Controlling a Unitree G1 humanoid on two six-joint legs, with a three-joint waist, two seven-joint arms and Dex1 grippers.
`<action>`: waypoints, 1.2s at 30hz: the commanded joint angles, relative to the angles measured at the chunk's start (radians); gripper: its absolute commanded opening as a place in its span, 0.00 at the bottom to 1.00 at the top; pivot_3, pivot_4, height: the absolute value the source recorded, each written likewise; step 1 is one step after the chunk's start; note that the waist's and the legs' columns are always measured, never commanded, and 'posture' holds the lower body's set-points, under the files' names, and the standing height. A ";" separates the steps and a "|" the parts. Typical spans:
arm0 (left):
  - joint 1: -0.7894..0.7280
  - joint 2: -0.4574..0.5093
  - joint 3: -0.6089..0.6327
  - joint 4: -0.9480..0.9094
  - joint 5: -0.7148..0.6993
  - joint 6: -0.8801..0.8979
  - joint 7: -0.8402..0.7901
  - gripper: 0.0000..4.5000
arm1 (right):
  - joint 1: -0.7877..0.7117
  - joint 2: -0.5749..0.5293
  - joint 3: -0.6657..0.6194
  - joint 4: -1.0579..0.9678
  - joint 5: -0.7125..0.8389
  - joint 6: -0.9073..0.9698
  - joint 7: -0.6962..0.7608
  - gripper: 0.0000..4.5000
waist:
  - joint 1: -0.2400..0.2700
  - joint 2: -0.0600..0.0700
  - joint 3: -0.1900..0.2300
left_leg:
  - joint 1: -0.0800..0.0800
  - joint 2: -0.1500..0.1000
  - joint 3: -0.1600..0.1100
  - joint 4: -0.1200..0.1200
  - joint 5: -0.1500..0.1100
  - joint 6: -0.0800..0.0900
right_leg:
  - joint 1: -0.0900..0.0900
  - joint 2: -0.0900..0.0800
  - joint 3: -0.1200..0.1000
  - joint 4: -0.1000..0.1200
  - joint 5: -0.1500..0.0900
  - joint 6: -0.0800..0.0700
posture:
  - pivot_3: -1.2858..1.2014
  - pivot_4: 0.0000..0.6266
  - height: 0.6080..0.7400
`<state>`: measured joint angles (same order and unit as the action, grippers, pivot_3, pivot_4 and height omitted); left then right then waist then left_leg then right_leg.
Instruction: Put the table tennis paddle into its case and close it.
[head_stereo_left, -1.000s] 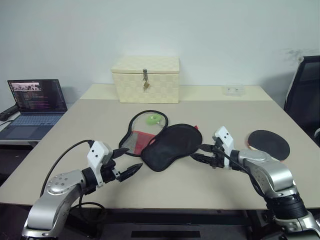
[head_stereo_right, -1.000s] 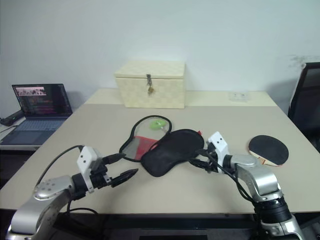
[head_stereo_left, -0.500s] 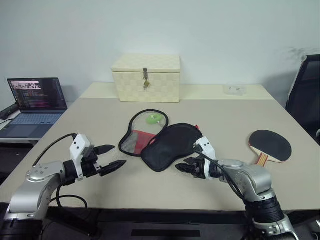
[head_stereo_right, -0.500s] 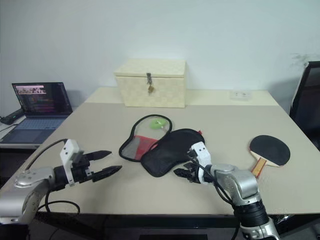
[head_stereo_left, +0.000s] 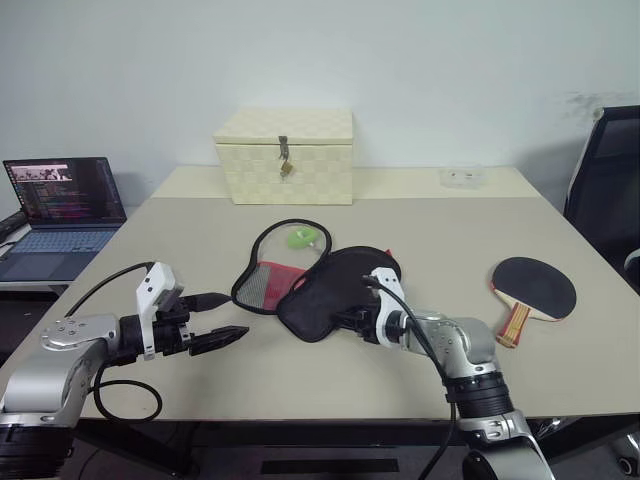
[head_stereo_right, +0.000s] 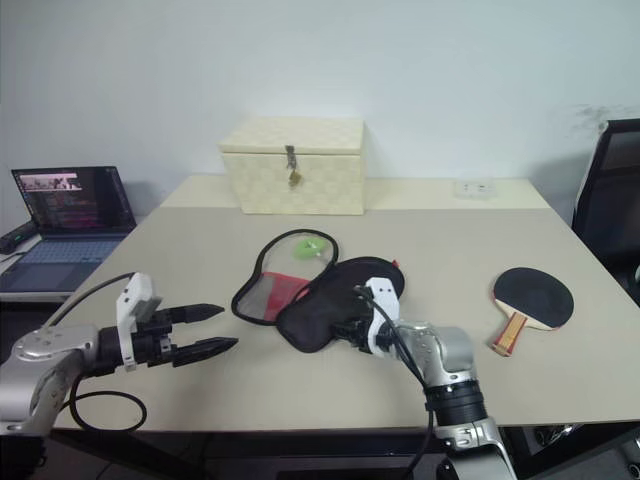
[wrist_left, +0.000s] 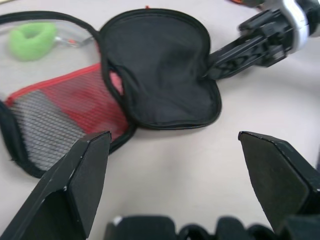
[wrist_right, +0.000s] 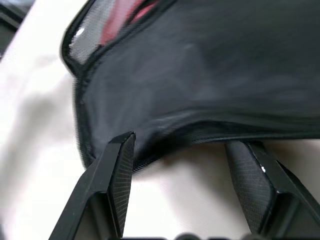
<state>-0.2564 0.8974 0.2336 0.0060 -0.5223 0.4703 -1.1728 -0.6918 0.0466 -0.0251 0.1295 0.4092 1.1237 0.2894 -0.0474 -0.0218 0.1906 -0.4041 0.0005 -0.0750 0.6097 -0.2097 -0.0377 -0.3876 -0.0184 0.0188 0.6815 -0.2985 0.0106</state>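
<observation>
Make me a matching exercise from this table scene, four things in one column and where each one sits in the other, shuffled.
Things:
1. table tennis paddle
2. case
3. cream box
4. laptop

Places:
A. far edge of the table, latch facing the robot
B. side desk to the robot's left
C. table's right side, lying flat
D. table's middle, lying open

Pairs: 1-C, 2-D, 3-A, 4-B

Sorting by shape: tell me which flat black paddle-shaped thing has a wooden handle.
The table tennis paddle, alone near the table's right edge; the soft fabric case at centre has none.

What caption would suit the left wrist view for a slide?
Open left tool facing the unzipped case on the table, as the right tool reaches the case's black flap.
</observation>
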 joint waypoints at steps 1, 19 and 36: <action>0.001 0.030 0.032 -0.066 -0.038 0.022 -0.020 0.99 | -0.050 0.053 -0.018 0.003 0.030 -0.018 -0.013 0.66 | -0.003 0.000 0.000 | 0.000 0.000 0.000 0.000 0.000 0.000 | 0.000 0.000 0.000 0.000 0.000 0.000 | 0.52 0.24 1.00; -0.004 -0.031 -0.014 -0.245 -0.108 0.086 0.021 0.99 | -0.079 -0.076 -0.055 0.005 0.074 0.081 0.043 0.01 | -0.003 0.000 0.000 | -0.001 0.000 0.000 0.000 0.000 0.000 | 0.000 0.000 0.000 0.000 0.000 0.000 | 0.52 0.24 1.00; -0.043 -0.061 -0.136 -0.329 -0.142 0.111 0.004 0.99 | -0.098 -0.598 0.187 0.061 0.036 0.091 0.438 0.01 | -0.001 0.000 0.000 | -0.003 -0.002 0.003 0.001 0.000 0.000 | 0.000 0.000 -0.001 -0.001 0.000 0.000 | 0.52 0.24 1.00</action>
<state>-0.2864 0.8376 0.0970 -0.2841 -0.6488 0.5827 -1.1677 -0.7643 -0.5257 0.1482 0.1852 0.4575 1.2432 0.6906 -0.0483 -0.0218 0.1907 -0.4068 -0.0018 -0.0720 0.6111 -0.2096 -0.0374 -0.3878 -0.0184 0.0181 0.6809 -0.2986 0.0109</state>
